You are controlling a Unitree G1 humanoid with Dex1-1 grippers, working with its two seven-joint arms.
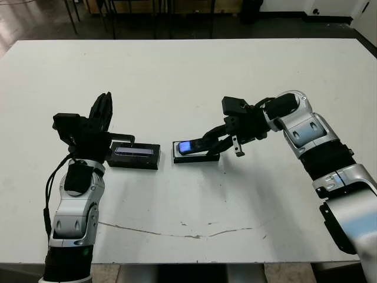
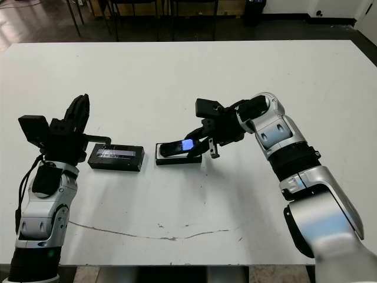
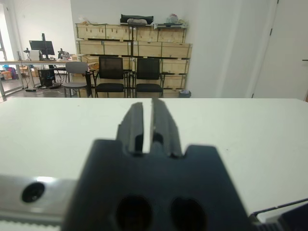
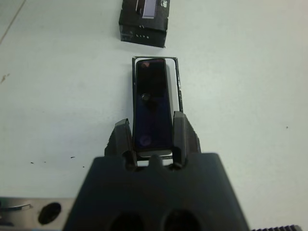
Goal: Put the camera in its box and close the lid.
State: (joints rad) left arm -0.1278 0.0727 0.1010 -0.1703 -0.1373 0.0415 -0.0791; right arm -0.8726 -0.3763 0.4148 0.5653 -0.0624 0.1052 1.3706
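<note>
The camera [image 1: 191, 146] is a slim black bar with a bluish glint. It lies tilted in the box [image 1: 197, 157], its left end down in the white-lined tray and its right end raised. My right gripper [image 1: 215, 140] is shut on that raised end; in the right wrist view its fingers [image 4: 179, 126] press both long sides of the camera [image 4: 153, 101] above the box [image 4: 179, 91]. The lid [image 1: 134, 156], a black slab with a pale strip, lies flat just left of the box. My left gripper [image 1: 101, 109] is shut and empty, pointing up and away behind the lid's left end.
The white table [image 1: 235, 76] stretches wide beyond the objects, with a thin dark scratch line [image 1: 177, 233] near its front edge. Chairs and wooden crates [image 3: 130, 43] stand against the far wall beyond the table.
</note>
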